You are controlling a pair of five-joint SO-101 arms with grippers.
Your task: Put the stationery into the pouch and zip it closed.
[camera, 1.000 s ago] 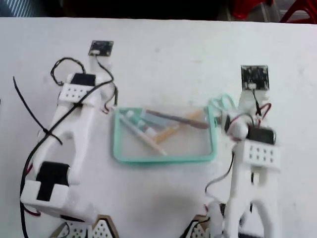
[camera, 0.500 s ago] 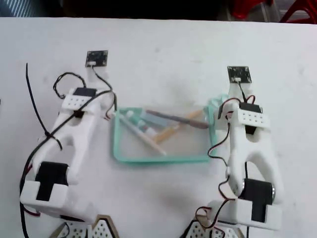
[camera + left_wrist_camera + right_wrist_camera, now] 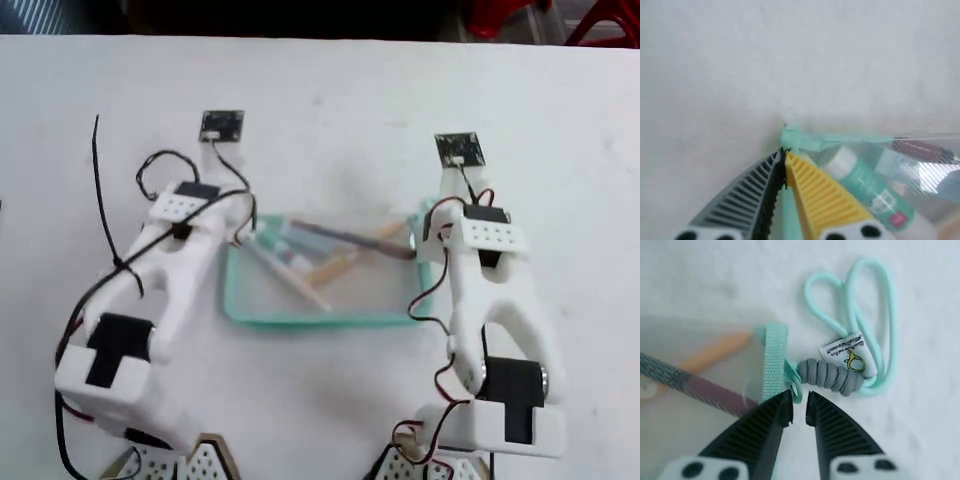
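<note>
At the pouch [image 3: 365, 292] corner, left end effector [image 3: 785, 157] clamps the edge.

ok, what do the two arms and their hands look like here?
The left arm and right arm are white printed shells with black servo blocks and loose black and red wires. The left hand has a grey ribbed finger and a yellow one; the right hand has two black ribbed fingers.
</note>
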